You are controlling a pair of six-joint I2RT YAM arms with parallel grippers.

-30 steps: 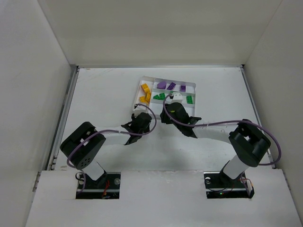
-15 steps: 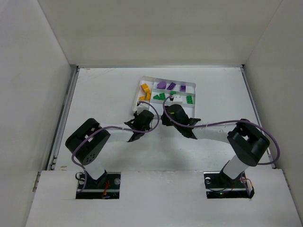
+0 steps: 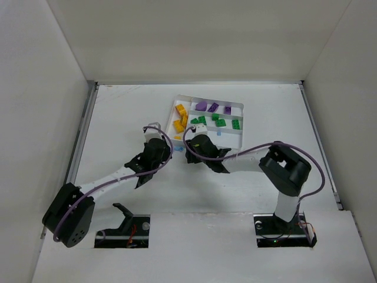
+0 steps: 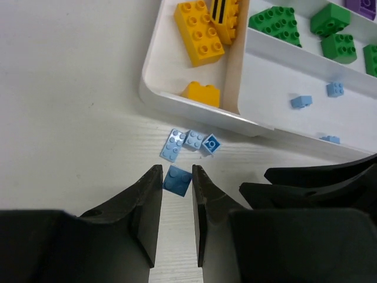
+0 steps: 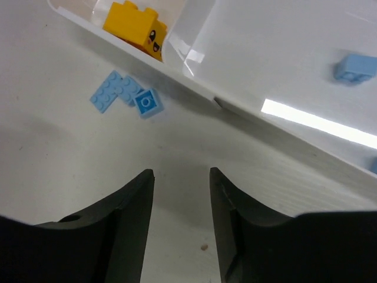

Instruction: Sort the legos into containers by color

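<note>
The white tray [image 3: 240, 107] holds yellow-orange legos [image 3: 180, 118] in its left end section, purple legos [image 3: 213, 107] in the far strip, green legos [image 3: 212, 121] in the middle strip and small pale blue legos [image 4: 301, 102] in the near strip. Three pale blue legos [image 4: 192, 141] lie on the table by the tray's near left corner and also show in the right wrist view [image 5: 126, 89]. My left gripper [image 4: 177, 170] is shut on a blue lego [image 4: 177, 181], just short of that cluster. My right gripper [image 5: 181, 173] is open and empty over bare table beside the tray's near edge.
The two grippers are close together, the left [image 3: 164, 148] just left of the right [image 3: 189, 148], in front of the tray. White walls enclose the table on the left, back and right. The tray's near rim [image 5: 194, 82] stands right ahead of the right fingers.
My left arm has swung its elbow out to the left, and its gripper has pulled back left from the tray's corner. My right gripper has shifted left along the tray's near edge.
</note>
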